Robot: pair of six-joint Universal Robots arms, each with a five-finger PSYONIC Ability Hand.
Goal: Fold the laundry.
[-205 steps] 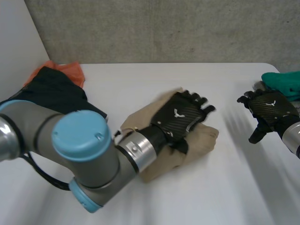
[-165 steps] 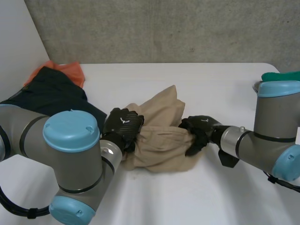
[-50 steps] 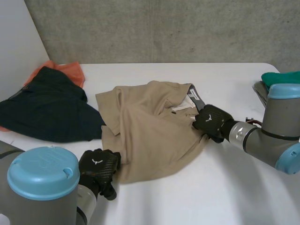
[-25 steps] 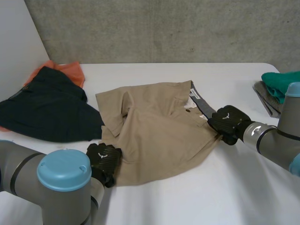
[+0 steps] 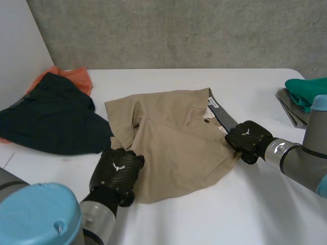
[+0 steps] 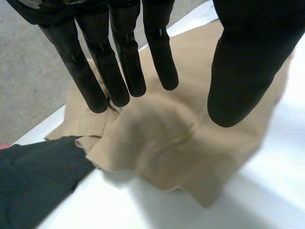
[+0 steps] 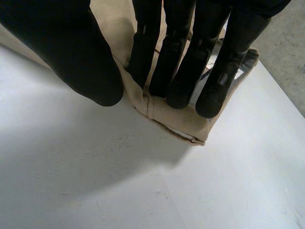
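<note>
Two white emblems (image 5: 118, 166): left hand (image 5: 116, 176) over shorts (image 5: 173, 145), right hand (image 5: 248, 139) pinching waistband (image 5: 223, 117).

A white table (image 5: 168, 224) fills the foreground, its far edge set against a rough grey concrete wall (image 5: 179, 30). A plain white panel (image 5: 18, 56) stands at the left. Light is soft and even.

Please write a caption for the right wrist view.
Right hand pinches an edge of the tan shorts on the white table.
</note>
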